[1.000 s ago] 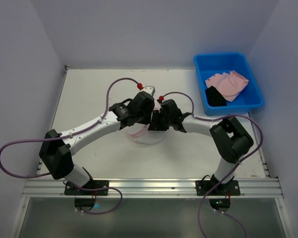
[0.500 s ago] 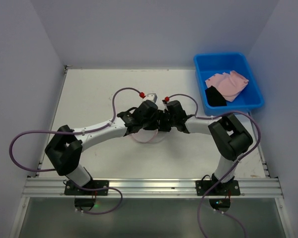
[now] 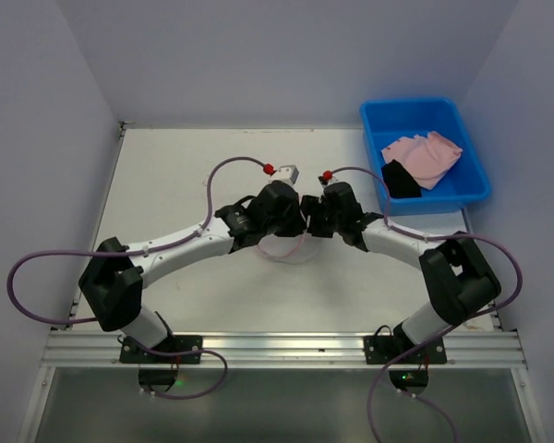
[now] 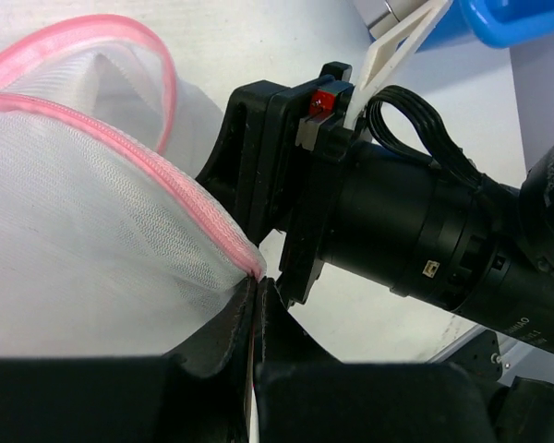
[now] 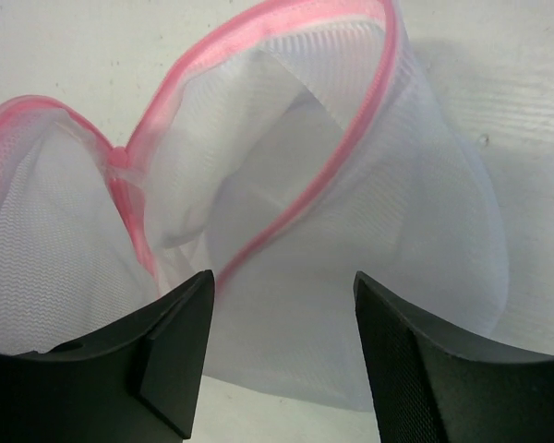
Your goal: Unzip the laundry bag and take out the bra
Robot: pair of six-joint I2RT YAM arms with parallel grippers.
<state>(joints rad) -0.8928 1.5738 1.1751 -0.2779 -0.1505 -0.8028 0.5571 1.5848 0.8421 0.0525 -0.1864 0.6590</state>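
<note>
Laundry bag (image 5: 402,231) gapes toward right gripper (image 5: 283,318) (left gripper (image 4: 258,297) pinches rim).

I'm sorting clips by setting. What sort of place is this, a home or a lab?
Most likely a lab test cell, not a home: plain walls box in a white table, and the left arm and right arm are bolted to a metal rail at its near edge.

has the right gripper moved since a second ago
Yes. In the top view the right gripper has shifted to the right, ending up closer to the rectangular blue plastic bin, which has stayed where it was.
</note>
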